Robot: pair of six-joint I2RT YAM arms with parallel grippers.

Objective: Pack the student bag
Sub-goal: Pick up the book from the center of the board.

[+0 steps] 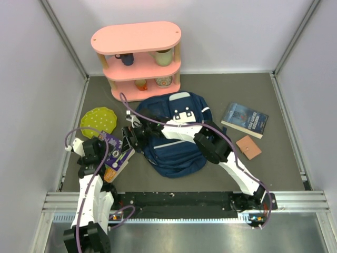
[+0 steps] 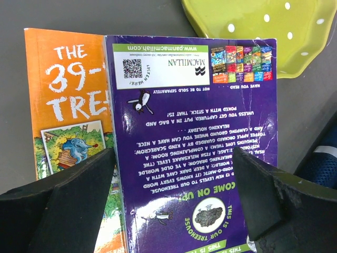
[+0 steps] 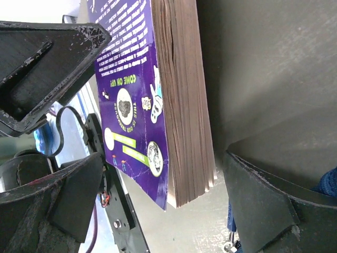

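Bag [image 1: 178, 159] on counter [image 1: 279, 163], inside hidden; left claw [image 2: 174, 158] and right claw [image 3: 164, 158] both spread, astride purple book [image 2: 195, 132].

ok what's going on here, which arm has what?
Both arms are working on the purple book, which lies partly over an orange book just left of the student bag. The left gripper and the right gripper each straddle it with jaws open, neither clamped on it. The right one reaches across the bag to get there. A blue book lies off to the bag's right.
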